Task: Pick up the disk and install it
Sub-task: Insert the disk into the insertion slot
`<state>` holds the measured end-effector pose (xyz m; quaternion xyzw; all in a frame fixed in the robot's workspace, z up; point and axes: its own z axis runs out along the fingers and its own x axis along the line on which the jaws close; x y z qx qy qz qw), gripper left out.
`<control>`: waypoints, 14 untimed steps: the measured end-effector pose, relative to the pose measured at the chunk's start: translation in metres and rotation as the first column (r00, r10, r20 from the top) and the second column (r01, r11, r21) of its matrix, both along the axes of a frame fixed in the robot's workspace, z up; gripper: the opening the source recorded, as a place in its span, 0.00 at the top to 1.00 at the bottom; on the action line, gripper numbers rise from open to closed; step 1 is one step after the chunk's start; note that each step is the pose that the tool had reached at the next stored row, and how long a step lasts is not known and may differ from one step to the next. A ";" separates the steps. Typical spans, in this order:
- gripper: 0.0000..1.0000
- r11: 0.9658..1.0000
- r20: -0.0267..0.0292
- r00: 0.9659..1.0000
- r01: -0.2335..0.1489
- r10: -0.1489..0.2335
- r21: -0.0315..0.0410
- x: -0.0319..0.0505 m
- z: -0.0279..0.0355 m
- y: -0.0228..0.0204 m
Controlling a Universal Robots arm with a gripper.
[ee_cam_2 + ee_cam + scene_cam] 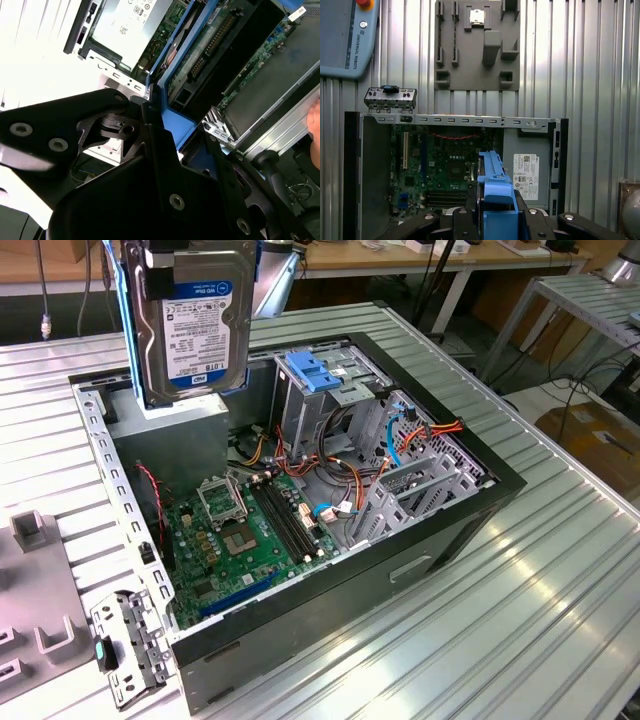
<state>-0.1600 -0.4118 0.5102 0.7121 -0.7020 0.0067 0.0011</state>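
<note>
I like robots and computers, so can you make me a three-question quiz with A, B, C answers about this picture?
1. Where is the disk?
A. Lying on the floor
B. Up in the air over the computer case
C. Tucked inside a box

2. What colour are the disk's side rails?
A. Blue
B. Red
C. Yellow

3. How is the computer case?
A. Shut with a lid on
B. Open, with its insides showing
C. Turned upside down

Answers:
1. B: the exterior view shows the disk held up above the case, not resting on anything.
2. A: bright blue plastic frames the disk in both wrist views.
3. B: the green motherboard is in plain sight inside.
</note>
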 end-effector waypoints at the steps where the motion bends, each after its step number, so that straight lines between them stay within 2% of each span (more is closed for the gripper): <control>1: 0.63 1.000 0.000 1.000 0.000 0.000 0.000 0.0000 0.0000 0.0000; 5: 0.63 1.000 0.000 1.000 0.000 0.000 0.000 0.0001 -0.0001 -0.0018; 9: 0.63 1.000 0.000 1.000 0.000 0.000 0.000 0.0001 0.0000 -0.0090; 14: 0.63 1.000 0.000 1.000 0.000 0.000 0.000 0.0001 -0.0001 -0.0149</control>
